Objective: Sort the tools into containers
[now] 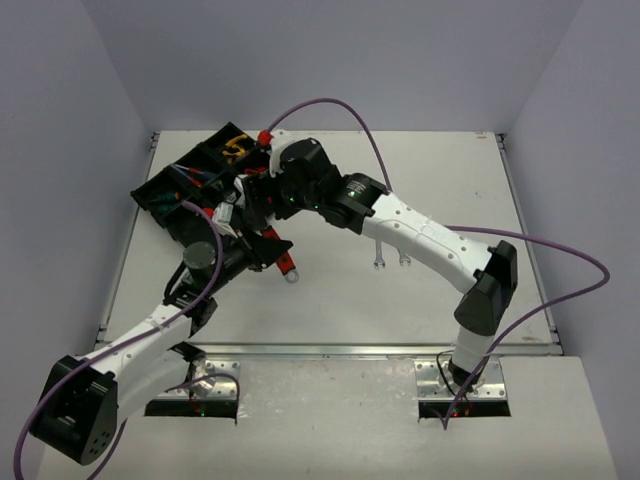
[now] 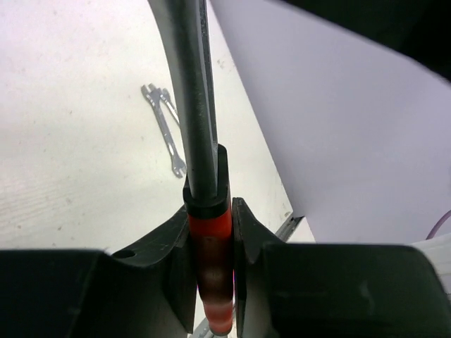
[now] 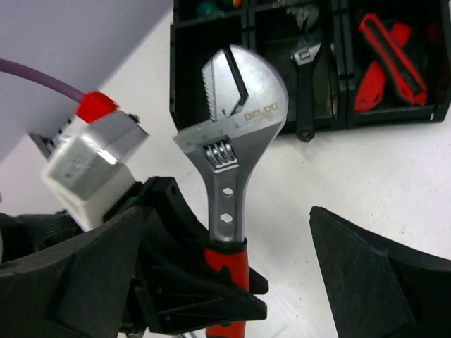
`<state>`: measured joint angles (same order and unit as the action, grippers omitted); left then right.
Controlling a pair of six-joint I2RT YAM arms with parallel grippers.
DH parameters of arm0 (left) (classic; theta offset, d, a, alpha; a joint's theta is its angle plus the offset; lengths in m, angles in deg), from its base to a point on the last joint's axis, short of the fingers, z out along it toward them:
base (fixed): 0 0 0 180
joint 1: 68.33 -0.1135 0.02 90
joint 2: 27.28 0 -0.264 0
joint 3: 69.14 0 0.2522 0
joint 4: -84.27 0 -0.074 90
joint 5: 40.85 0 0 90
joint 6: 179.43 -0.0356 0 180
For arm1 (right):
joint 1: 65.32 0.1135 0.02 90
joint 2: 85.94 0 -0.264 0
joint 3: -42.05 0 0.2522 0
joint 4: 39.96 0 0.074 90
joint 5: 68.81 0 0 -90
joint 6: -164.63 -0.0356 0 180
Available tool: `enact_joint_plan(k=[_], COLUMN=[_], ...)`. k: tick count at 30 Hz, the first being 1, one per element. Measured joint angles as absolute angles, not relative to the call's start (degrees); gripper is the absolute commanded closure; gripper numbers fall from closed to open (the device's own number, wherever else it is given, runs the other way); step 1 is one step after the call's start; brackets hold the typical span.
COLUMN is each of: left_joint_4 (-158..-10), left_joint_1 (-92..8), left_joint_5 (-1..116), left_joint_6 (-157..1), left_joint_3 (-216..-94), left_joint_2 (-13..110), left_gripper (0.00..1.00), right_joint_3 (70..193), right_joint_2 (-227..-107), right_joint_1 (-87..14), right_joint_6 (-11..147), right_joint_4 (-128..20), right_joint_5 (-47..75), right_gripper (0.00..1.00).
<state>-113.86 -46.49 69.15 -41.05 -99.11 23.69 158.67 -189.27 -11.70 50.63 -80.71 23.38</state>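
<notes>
Left end effector pinching adjustable wrench by red handle, near tray. Right end effector spread wide, gripping nothing. Tray holds small wrench and knives. Spanners on counter left for you.

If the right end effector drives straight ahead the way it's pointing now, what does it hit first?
The wrench: its head stands between the open fingers of the right end effector, red handle clamped by the left end effector. The black tray lies beyond; depth is hard to judge.
</notes>
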Motion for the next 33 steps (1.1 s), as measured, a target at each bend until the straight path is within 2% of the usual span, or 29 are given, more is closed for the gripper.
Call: enact_joint_plan(k=[5, 11, 17, 22, 33], left_joint_4=[-108.18, -100.79, -94.98, -95.78, -105.31], left_joint_1=[-46.49, -48.21, -58.33, -65.88, -70.84], left_joint_5=[68.91, 68.1, 75.45, 80.55, 92.68], left_joint_6=[-40.96, -40.76, -37.88, -31.85, -18.98], left_joint_3=[-101.76, -109.09, -118.3, -120.57, -120.94], left_joint_2=[25.04, 27.96, 36.18, 42.43, 53.5], left_gripper=[1.0, 1.0, 1.0, 1.0, 1.0], right_joint_3=[155.71, 145.36, 133.26, 127.31, 121.91], right_joint_2=[-182.72, -171.43, -159.35, -152.08, -147.66], right_joint_1=[-12.15, -15.83, -17.75, -17.73, -17.73], right_joint_6=[50.69, 50.67, 51.06, 51.37, 52.05], right_joint_4=[-78.16, -77.09, -75.7, -75.99, -75.44], right_joint_5=[26.05, 30.15, 34.49, 36.09, 36.64], right_gripper=[0.01, 0.01, 0.01, 0.01, 0.01])
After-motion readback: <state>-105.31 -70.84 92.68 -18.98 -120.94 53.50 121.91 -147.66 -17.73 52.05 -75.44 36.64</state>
